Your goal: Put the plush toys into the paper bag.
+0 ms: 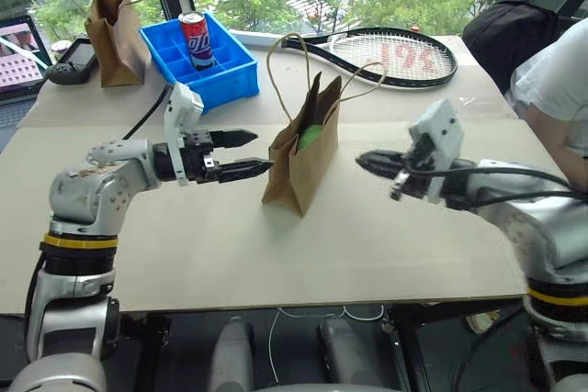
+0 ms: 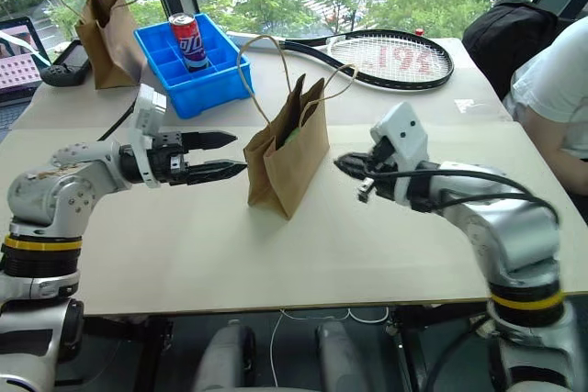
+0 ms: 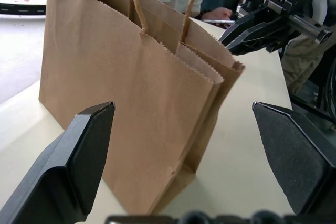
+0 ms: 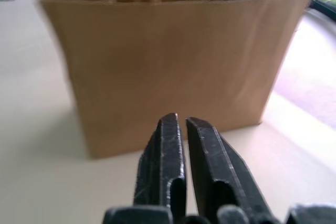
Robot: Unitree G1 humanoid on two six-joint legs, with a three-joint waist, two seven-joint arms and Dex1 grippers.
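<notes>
Left claw (image 1: 246,153) spread, right claw (image 1: 367,162) pinched, flanking paper bag (image 1: 299,167).

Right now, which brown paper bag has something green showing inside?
The wide kraft paper bag standing between the pincers; the darker narrow bag stands by the window.

Lots of brown paper and one loud blue tray on a pale beige table (image 1: 276,254)

The paper bag (image 1: 301,158) in the middle is plain light kraft brown, with a bright green toy (image 1: 309,138) peeking out the top. The second bag (image 1: 117,39) at the back is a darker brown. The blue tray (image 1: 230,75) holds a red can (image 1: 196,39) with blue-and-white lettering. The racket (image 1: 390,57) has a black frame, white strings and a red logo. Both grippers, left (image 1: 253,153) and right (image 1: 363,161), have black fingers on silver-grey arms.
</notes>
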